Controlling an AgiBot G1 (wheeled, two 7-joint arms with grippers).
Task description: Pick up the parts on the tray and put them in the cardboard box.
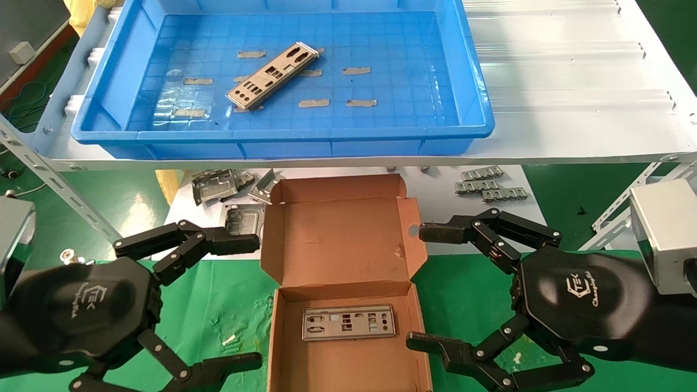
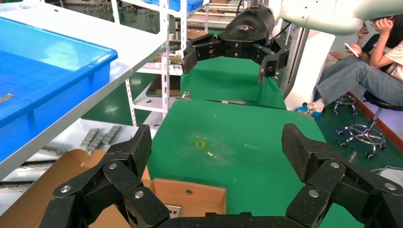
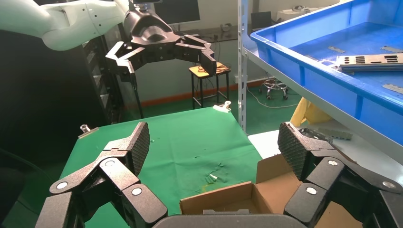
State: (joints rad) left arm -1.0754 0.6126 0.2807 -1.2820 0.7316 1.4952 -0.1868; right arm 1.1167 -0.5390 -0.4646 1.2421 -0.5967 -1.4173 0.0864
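Workshop: steel racking [image 2: 166, 57], part bins [image 1: 283, 81].

One part [image 1: 271, 76] lies in the tray [image 1: 484, 111] — another [image 1: 349, 322] flat in the cardboard box [image 1: 343, 239].

A blue tray [image 1: 474, 103] held one metal part [image 1: 272, 76], another part [image 1: 349, 322] lay inside the open cardboard box [image 1: 337, 239], flanked by the wide-open left gripper [image 1: 239, 299] and right gripper [image 1: 419, 286].

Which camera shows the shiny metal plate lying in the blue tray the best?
The head view: the whole plate lies slanted on the tray floor, holes plain. The right wrist view shows it edge-on and partly cut off. The left wrist view shows only a sliver.
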